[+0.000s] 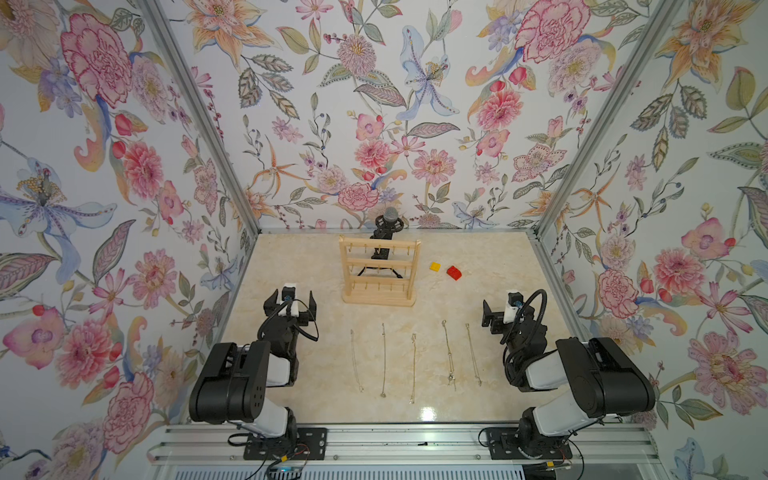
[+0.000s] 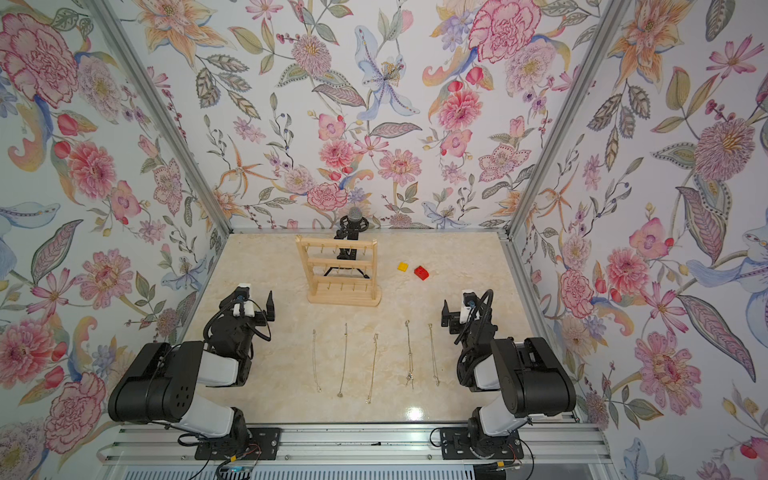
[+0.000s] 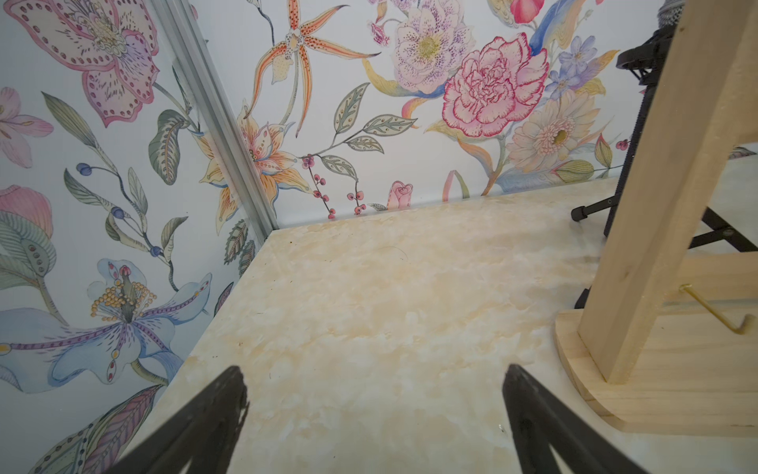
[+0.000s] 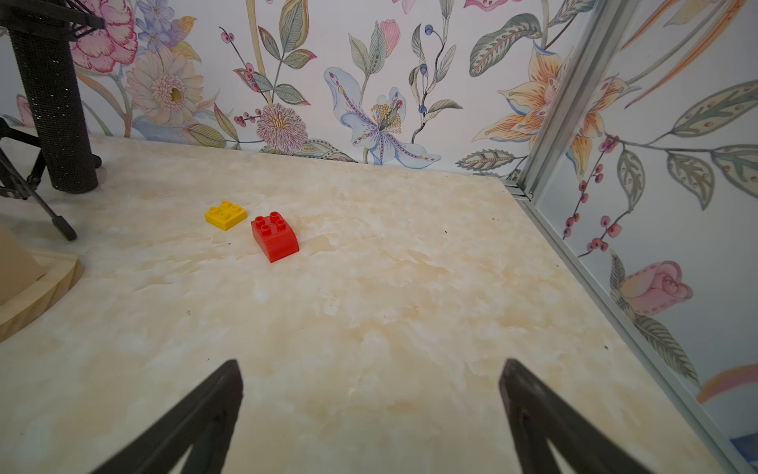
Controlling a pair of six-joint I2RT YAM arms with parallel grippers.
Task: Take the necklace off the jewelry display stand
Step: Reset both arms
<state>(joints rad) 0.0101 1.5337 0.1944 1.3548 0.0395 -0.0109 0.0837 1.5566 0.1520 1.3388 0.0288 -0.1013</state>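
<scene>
1. My left pincer (image 3: 374,369) hangs low over the cream marbled worktop (image 3: 369,287), jaws spread wide with nothing between them. My right pincer (image 4: 370,365) is just as wide and just as empty.
2. The pale wooden jewelry display stand with three rails of small brass hooks (image 1: 376,262) stands upright ahead of both pincers. It is nearer my left one, off to its right. My left wrist view shows one post and a single bare hook (image 3: 711,310).
3. In both top views I cannot make out a necklace on any hook. The dark lines behind the rails belong to the black microphone tripod (image 1: 388,226).
4. Five thin metal necklaces (image 1: 414,368) lie straight and side by side on the worktop. They are between my arms and behind both pincers.
5. I judge the stand is probably cleared, or whatever hangs there is too fine to see from here. So the first move is to turn my left pincer to face the rails and check each hook closely.
6. If a chain shows, I would come in from the front and close on it just below its hook. Then I would lift up and towards me to clear the upturned tip.
7. I would not tug down or sideways, because the light stand could tip or slide.
8. My right pincer should stay clear of the small yellow toy brick (image 4: 225,214) and the red toy brick (image 4: 275,236) ahead of it.
</scene>
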